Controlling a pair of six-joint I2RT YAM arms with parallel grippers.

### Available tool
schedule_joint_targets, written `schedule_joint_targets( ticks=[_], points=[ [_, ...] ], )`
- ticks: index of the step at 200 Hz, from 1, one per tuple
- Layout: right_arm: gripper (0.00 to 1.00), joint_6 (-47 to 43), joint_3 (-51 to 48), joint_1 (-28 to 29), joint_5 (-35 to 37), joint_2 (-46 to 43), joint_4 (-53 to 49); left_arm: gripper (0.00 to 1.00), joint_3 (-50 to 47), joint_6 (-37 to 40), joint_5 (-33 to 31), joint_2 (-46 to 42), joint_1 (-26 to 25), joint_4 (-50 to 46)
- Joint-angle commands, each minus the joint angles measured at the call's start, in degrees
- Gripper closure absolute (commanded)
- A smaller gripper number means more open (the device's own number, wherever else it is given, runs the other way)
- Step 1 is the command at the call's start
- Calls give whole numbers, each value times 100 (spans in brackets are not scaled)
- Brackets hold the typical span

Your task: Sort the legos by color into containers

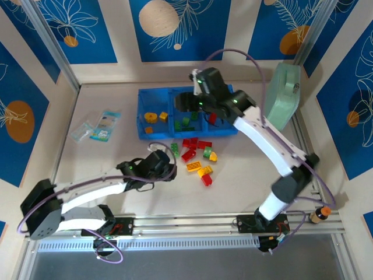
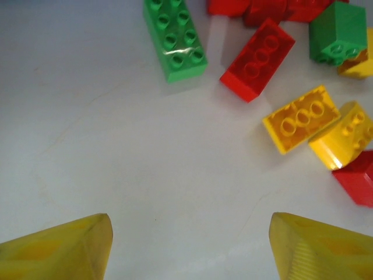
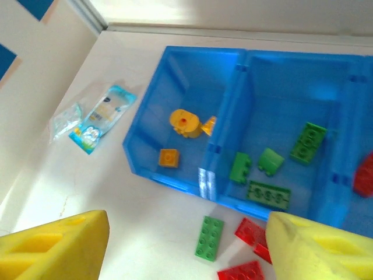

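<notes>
1. Legos [image 1: 197, 158] lie in a loose heap on the table [image 1: 105, 175], just in front of the blue tray [image 1: 141, 119]. Others sit inside the tray.
2. From above, the tray's three compartments run side by side, with yellow pieces in the left one and green in the middle. The right one is partly covered by the right arm.
3. The right wrist view looks down into the tray. Three yellow pieces [image 3: 185, 122] are in the left compartment and four green pieces [image 3: 268, 194] in the middle. A red piece [image 3: 364, 175] sits in the right compartment at the frame edge.
4. The left wrist view shows the heap close up, studs and all. There is a long green brick [image 2: 175, 38], a red brick [image 2: 258, 58], and two yellow bricks [image 2: 301, 118] side by side, touching.
5. Clear packets [image 1: 102, 125] lie left of the tray, well apart from it. A pale green bag [image 1: 282, 96] stands at the right rear.
6. The left arm lies low, stretched rightward across the table. The left gripper [image 2: 189, 248] sits just left of the heap. Its fingers [image 2: 58, 251] are spread, with bare table between them and no brick touched.
7. The right arm arches up from its base and reaches back over the tray. The right gripper [image 3: 187, 251] hangs above the tray's middle compartment. Its fingers [image 3: 320, 251] are wide apart, with nothing between them.
</notes>
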Motion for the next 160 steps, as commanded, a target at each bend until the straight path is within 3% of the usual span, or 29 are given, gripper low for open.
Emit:
schedule_joint_targets(
  ticks=[1, 30, 64, 110, 160],
  points=[
    [28, 384, -1308, -363, -103, -474, 504, 29, 412, 69, 444, 681, 408, 529],
    [30, 630, -2664, -726, -315, -1325, 779, 32, 984, 300, 858, 1636, 917, 657],
    [31, 747, -3528, -829, -315, -1893, 827, 38, 1727, 556, 939, 2528, 1267, 497],
    [31, 839, -4041, -945, -364, -2239, 882, 44, 2682, 787, 510, 3422, 1409, -323],
    [32, 913, -4303, -1058, -510, -2393, 1010, 50, 2336, 632, 615, 3583, 1371, -210]
  ],
)
